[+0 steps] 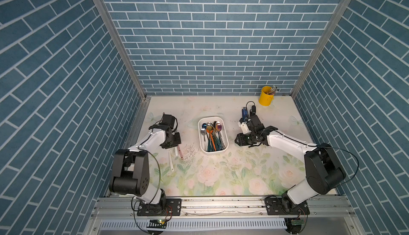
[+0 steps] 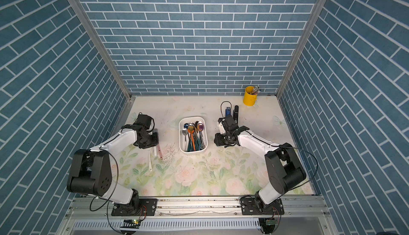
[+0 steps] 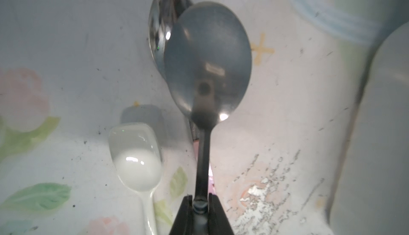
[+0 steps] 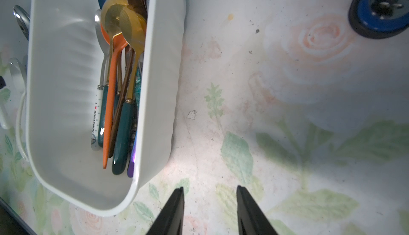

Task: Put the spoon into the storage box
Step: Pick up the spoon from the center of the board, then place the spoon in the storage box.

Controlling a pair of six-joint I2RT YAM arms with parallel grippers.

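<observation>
In the left wrist view my left gripper point(image 3: 200, 197) is shut on the thin handle of a grey metal spoon point(image 3: 208, 63), whose bowl points away from the jaws just above the cloth. In both top views this gripper point(image 1: 171, 143) is left of the storage box point(image 1: 213, 152), a shallow white tray holding several coloured spoons point(image 4: 115, 89). The arm hides most of the held spoon there. My right gripper point(image 4: 210, 189) stands open over bare cloth, close to the box's right side point(image 4: 163, 67), with nothing between its fingers.
A second metal spoon point(image 3: 163, 23) with a pink handle point(image 1: 179, 153) and a white ceramic spoon point(image 3: 137, 156) lie on the floral cloth under my left gripper. A yellow cup point(image 1: 266, 96) with utensils stands at the back right. A blue and black object point(image 1: 244, 113) is behind the right gripper.
</observation>
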